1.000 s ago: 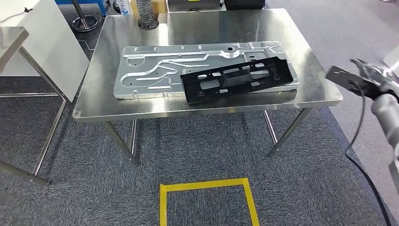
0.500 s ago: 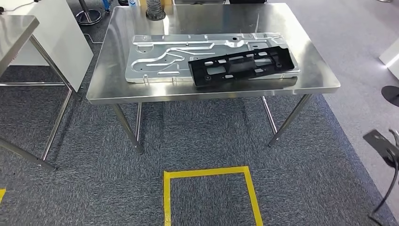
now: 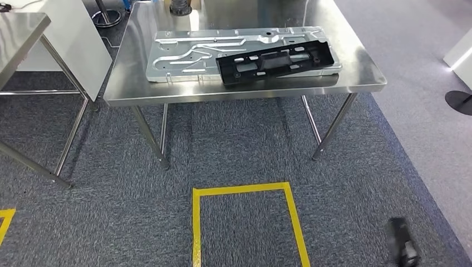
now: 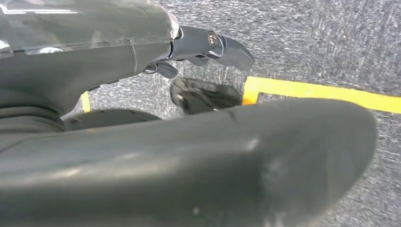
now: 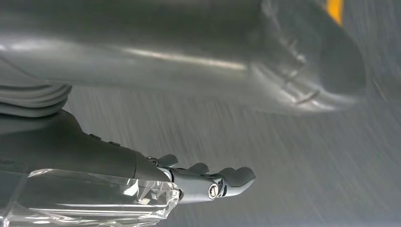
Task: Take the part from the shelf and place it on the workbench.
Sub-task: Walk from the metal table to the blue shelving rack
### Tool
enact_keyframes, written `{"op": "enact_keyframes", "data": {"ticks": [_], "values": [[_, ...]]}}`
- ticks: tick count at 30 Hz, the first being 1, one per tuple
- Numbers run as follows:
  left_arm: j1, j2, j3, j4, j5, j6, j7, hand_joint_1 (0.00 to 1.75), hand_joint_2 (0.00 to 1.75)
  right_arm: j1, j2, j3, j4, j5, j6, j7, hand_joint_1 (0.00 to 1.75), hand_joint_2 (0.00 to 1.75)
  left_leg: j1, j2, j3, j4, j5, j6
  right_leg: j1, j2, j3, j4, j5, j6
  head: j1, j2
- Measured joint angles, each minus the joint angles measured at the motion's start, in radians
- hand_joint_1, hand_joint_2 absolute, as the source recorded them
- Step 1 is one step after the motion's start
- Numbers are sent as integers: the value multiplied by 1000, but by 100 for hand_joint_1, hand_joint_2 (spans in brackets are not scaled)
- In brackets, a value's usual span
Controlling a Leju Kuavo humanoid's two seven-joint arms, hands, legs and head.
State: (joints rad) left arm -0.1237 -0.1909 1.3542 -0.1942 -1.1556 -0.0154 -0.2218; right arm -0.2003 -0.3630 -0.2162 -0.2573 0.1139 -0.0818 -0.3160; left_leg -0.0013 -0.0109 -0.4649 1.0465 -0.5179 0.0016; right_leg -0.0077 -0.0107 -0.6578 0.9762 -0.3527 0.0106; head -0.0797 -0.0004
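The desk (image 3: 356,80) is bright polished steel. On it lies a pale silver pressed panel (image 3: 183,53), and over that a matt black part (image 3: 276,60). The carpet (image 3: 111,222) is speckled blue-grey, marked with a yellow tape outline (image 3: 195,222). The left hand's fingers (image 4: 222,47) are dark grey.

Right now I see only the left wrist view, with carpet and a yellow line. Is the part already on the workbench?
Observer: Yes. In the head view the black part lies on the workbench.
Operator: Does it lie directly on the steel?
Observer: No, it rests on top of a silver plate.
Operator: And the right hand?
Observer: The right wrist view shows the right hand holding nothing, fingers stretched out.
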Motion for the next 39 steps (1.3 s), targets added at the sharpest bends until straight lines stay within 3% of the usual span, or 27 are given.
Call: {"op": "enact_keyframes", "data": {"ticks": [1, 2, 4, 5, 6, 8, 9, 10, 11, 12, 13, 15, 16, 17, 19, 20, 22, 24, 25, 26, 27, 29, 31, 35, 36, 39], "values": [[-3, 0, -1, 0, -2, 2, 1, 0, 0, 15, 45, -21, 5, -17, 11, 1, 0, 0, -2, -1, 47, -67, -20, 3, -2, 0, -5, 1, 11, 5, 0, 0], [-5, 0, -2, 0, -5, 5, 2, 0, 0, 28, 87, -42, 10, -36, 21, 4, 0, 0, -5, 0, 72, -107, -33, 8, -4, 0, -7, 0, 22, 11, 0, 0], [-7, 0, -3, 0, -8, 10, 5, 0, 0, 47, 165, -87, 20, -81, 35, 16, 0, 0, -8, 6, 63, -118, -18, 23, -8, 3, -11, -4, 33, 21, 0, 0], [-8, 1, -4, 0, -10, 12, 6, 0, 0, 55, 197, -111, 25, -102, 37, 22, 0, 0, -8, 11, 53, -120, -5, 32, -9, 5, -19, 9, 10, 24, 0, 0], [-9, 1, -4, 0, -11, 14, 7, 0, 0, 63, 229, -134, 29, -121, 38, 28, 0, 0, -7, 15, 40, -122, 10, 39, -11, 7, -31, 43, -34, 26, 0, 0], [-10, 2, -5, 0, -14, 15, 7, 0, 0, 75, 283, -178, 37, -160, 44, 36, 0, 0, -10, 20, 6, -120, 37, 46, -14, 8, -64, 171, -152, 28, 0, 0], [-11, 2, -6, 0, -16, 16, 7, 0, 0, 80, 308, -198, 39, -178, 48, 38, 0, 0, -12, 22, -12, -117, 50, 46, -14, 8, -76, 241, -186, 30, 0, 0], [-11, 3, -6, 0, -17, 18, 6, 0, 0, 83, 329, -217, 42, -192, 52, 39, 0, 0, -14, 25, -32, -112, 62, 45, -15, 9, -78, 295, -192, 31, 0, 0], [-11, 3, -7, 0, -19, 21, 6, 0, 0, 87, 349, -233, 44, -200, 53, 41, 0, 0, -15, 26, -52, -106, 72, 43, -15, 9, -66, 318, -173, 31, 0, 0], [-11, 3, -9, 0, -22, 24, 6, 0, 0, 91, 366, -247, 46, -199, 50, 45, 0, 0, -16, 27, -74, -98, 81, 41, -15, 8, -37, 307, -145, 29, 0, 0], [-11, 3, -11, 0, -25, 27, 4, 0, 0, 94, 381, -255, 47, -191, 43, 49, 0, 0, -17, 27, -95, -89, 89, 38, -14, 8, 11, 260, -123, 26, 0, 0], [-10, 3, -18, 0, -29, 30, -1, 0, 0, 97, 406, -261, 49, -167, 23, 64, 0, 0, -19, 28, -127, -70, 100, 30, -10, 5, 138, 100, -147, 17, 0, 0], [-10, 3, -21, 0, -31, 30, -3, 0, 0, 99, 417, -261, 50, -155, 13, 73, 0, 0, -20, 29, -134, -62, 104, 24, -7, 4, 184, 35, -171, 12, 0, 0], [-10, 3, -24, 0, -32, 30, -6, 0, 0, 100, 427, -261, 51, -145, 5, 82, 0, 0, -19, 31, -137, -57, 109, 18, -2, 3, 210, -6, -192, 7, 0, 0], [-10, 3, -28, 0, -37, 33, -7, 0, 0, 106, 444, -261, 53, -136, -3, 96, 0, 0, -15, 32, -139, -52, 115, 5, -2, 1, 211, -19, -188, -6, 0, 0], [-10, 3, -29, 0, -40, 36, -6, 0, 0, 109, 450, -262, 54, -135, -4, 101, 0, 0, -13, 29, -145, -39, 103, -1, -2, 1, 208, -21, -180, -14, 0, 0], [-7, 3, -30, 0, -45, 42, -2, 0, 0, 113, 460, -263, 55, -134, -4, 104, 0, 0, -7, 23, -177, 45, 36, -12, -4, -1, 196, -24, -165, -26, 0, 0], [-5, 3, -31, 0, -47, 45, 2, 0, 0, 118, 463, -264, 56, -131, -3, 107, 0, 0, -1, 20, -224, 182, -43, -22, -2, 0, 179, -22, -153, -29, 0, 0], [-4, 3, -32, 0, -48, 46, 5, 0, 0, 121, 464, -264, 56, -129, -4, 109, 0, 0, 1, 20, -236, 228, -59, -26, -2, 1, 171, -19, -148, -28, 0, 0], [-3, 3, -32, 0, -49, 48, 8, 0, 0, 124, 464, -264, 57, -127, -4, 112, 0, 0, 3, 20, -230, 239, -55, -28, -2, 2, 165, -16, -145, -27, 0, 0], [-3, 3, -33, 0, -50, 53, 12, 0, 0, 126, 464, -264, 57, -126, -6, 115, 0, 0, 5, 20, -204, 206, -33, -28, -2, 3, 160, -12, -143, -25, 0, 0], [-3, 3, -35, 0, -51, 72, 22, 0, 87, 128, 465, -264, 58, -120, -13, 121, 0, 87, 5, 19, -111, 60, 20, -21, -2, 4, 155, -7, -143, -21, 0, 0], [-3, 3, -36, 0, -54, 96, 33, 0, 175, 127, 466, -264, 58, -109, -22, 124, 0, 175, 2, 17, -48, -49, 40, -13, -1, 6, 151, -4, -140, -14, 0, 0], [-1, 0, -37, 0, -58, 123, 47, 0, 175, 124, 469, -261, 58, -76, -37, 113, 0, 0, 1, 19, -42, -83, 46, 10, -1, 7, 142, 7, -145, 7, 0, 0], [-2, -2, -37, 0, -59, 128, 50, 0, 175, 122, 470, -259, 58, -66, -39, 107, 0, 0, 3, 20, -42, -89, 51, 18, -2, 8, 130, 34, -164, 11, 0, 0], [-4, -7, -37, 0, -60, 134, 63, 0, 175, 115, 470, -246, 58, -40, -29, 91, 0, 131, 1, 24, -48, -93, 58, 30, -5, 10, 37, 227, -260, 17, 0, 0]]}}
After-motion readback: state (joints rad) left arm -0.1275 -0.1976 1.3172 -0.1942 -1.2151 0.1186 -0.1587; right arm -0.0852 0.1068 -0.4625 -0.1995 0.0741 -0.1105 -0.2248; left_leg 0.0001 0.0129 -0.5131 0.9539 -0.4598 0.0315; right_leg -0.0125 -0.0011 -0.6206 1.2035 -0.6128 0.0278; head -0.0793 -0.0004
